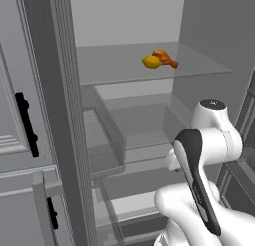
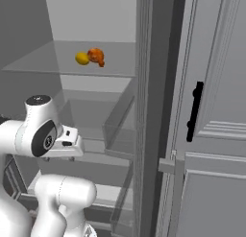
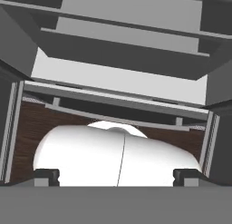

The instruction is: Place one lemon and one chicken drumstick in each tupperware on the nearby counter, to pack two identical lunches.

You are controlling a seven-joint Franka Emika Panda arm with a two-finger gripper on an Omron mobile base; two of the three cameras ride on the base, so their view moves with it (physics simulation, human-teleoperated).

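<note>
A lemon and a chicken drumstick lie touching on a glass shelf high inside the open fridge, the lemon to the left of the drumstick in both base views; below the shelf sit clear drawers. The tool stands wide with nothing between its fingertips, looking down past the fridge's lower shelves towards a dark wood floor; the white arm is folded low in front of the fridge, well below the food.
</note>
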